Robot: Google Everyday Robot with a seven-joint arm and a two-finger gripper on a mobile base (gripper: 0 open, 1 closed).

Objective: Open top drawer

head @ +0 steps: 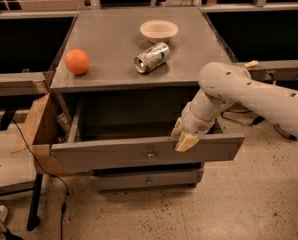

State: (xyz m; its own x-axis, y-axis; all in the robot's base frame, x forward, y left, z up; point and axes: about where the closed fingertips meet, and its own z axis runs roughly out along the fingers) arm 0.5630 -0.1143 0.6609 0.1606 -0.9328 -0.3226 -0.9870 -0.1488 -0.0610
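Observation:
The top drawer (109, 153) is a grey drawer with a wide flat front and a small round knob (150, 154) at its centre. It stands pulled out from under the grey cabinet top, its dark box open to view. My gripper (182, 136) hangs from the white arm at the drawer front's upper edge, right of the knob, with its cream fingertips (186, 142) at the rim. A narrower grey drawer front (147, 179) sits shut below.
On the cabinet top (114, 44) lie an orange (77, 61), a tipped drink can (151, 57) and a cream bowl (159, 30). A cardboard box (36, 121) stands at the cabinet's left. Dark bins flank both sides. A cable runs on the floor at left.

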